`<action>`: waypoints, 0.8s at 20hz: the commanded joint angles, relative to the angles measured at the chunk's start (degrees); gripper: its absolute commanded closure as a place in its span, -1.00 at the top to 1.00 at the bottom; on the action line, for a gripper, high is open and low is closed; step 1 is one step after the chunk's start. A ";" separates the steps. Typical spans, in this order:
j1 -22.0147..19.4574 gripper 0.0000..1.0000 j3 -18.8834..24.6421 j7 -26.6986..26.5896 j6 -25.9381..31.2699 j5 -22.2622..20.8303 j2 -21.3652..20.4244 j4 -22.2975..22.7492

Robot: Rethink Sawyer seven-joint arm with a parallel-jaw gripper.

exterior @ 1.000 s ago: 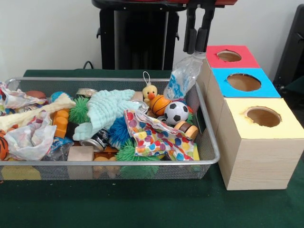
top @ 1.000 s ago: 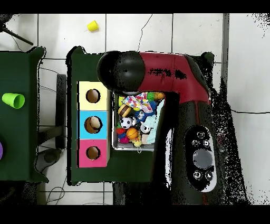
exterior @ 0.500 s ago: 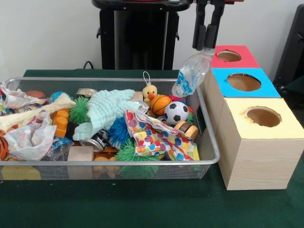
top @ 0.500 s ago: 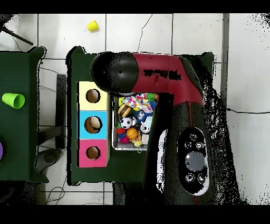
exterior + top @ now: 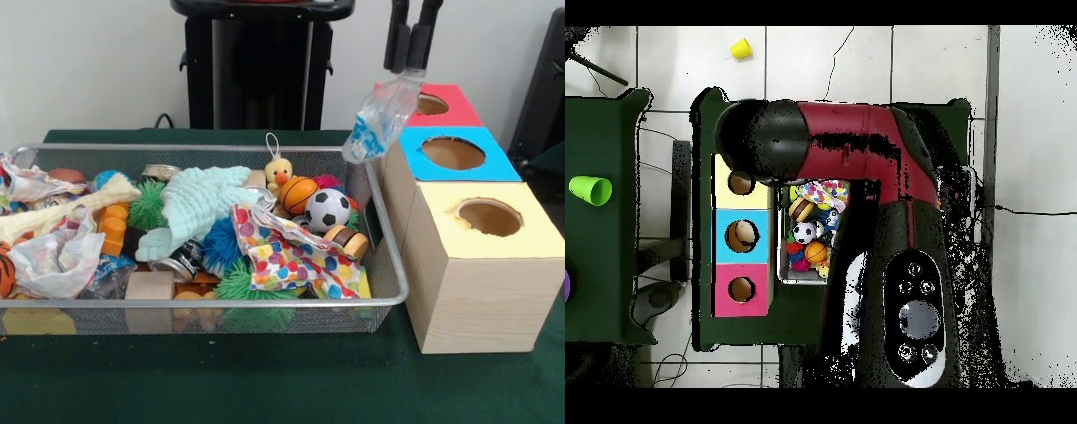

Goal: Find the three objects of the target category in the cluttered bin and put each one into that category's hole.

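Observation:
My gripper [image 5: 407, 69] comes down from the top edge and is shut on the top of a clear crushed plastic bottle with a blue label [image 5: 378, 122]. The bottle hangs in the air above the right end of the wire mesh bin [image 5: 389, 265], beside the red-topped box [image 5: 430, 104]. Two crinkly bags, white with orange and red print, lie at the bin's left end [image 5: 55, 257] and at its far left corner [image 5: 31, 183]. In the overhead view the arm [image 5: 855, 150] hides the gripper and the held bottle; only part of the bin [image 5: 805, 277] shows.
Three wooden boxes with round holes stand right of the bin: red top, blue top [image 5: 453, 153] and yellow top [image 5: 490, 216]. The bin holds a polka-dot cloth [image 5: 287, 256], a mint cloth [image 5: 199, 208], a soccer ball [image 5: 327, 209], a duck [image 5: 279, 170], spiky balls and cans.
My gripper has moved to the right and upward with the bottle, from over the bin's right end towards the red and blue boxes. The bin's contents have not moved.

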 commanded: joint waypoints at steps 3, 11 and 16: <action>2.16 -1.00 -2.54 12.84 5.56 1.73 -0.62 8.44; 3.52 -1.00 -4.11 12.86 5.22 2.46 -0.18 8.07; 3.19 -1.00 -4.21 11.93 4.44 3.30 0.15 8.60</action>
